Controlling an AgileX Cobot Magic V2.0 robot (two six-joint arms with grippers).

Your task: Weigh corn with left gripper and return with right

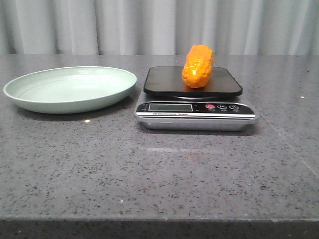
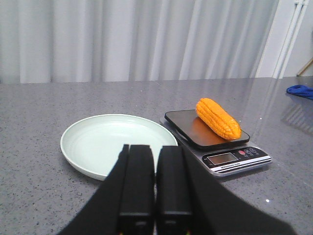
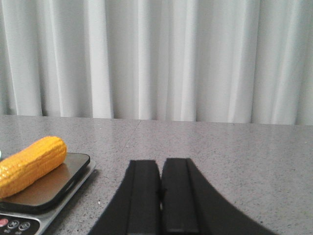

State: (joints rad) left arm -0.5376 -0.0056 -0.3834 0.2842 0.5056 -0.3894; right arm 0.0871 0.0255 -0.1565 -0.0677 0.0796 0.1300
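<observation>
Our left gripper (image 2: 155, 196) has its two fingers (image 2: 138, 186) pressed together with only a thin seam between them, holding nothing, and it sits back from the work with the plate (image 2: 93, 142) just ahead of it. Our right gripper (image 3: 160, 200) is the same: fingers (image 3: 180, 196) closed against each other, empty, low over bare table (image 3: 244, 161) beside the scale (image 3: 29, 215). Neither arm shows in the front view, so both are well clear of the objects. The corn (image 1: 198, 66) lies on its side on the scale's black platform (image 1: 164, 79), toward the right rear part of it and running roughly front to back, while the pale-green plate stands empty just left of the scale. We judge the weighing placement done and the return to the plate, by our right gripper, still ahead. The risks come from the cob itself: it is round, glossy and loose on a smooth platform, so a closed or barely opened gripper nudging it could roll it off the edge. A grip taken off-centre or across the tapered end could let it slip out on the way. A hard descent might shove the light scale or press its buttons. And the carry must clear the plate rim, or the corn could be knocked loose.
</observation>
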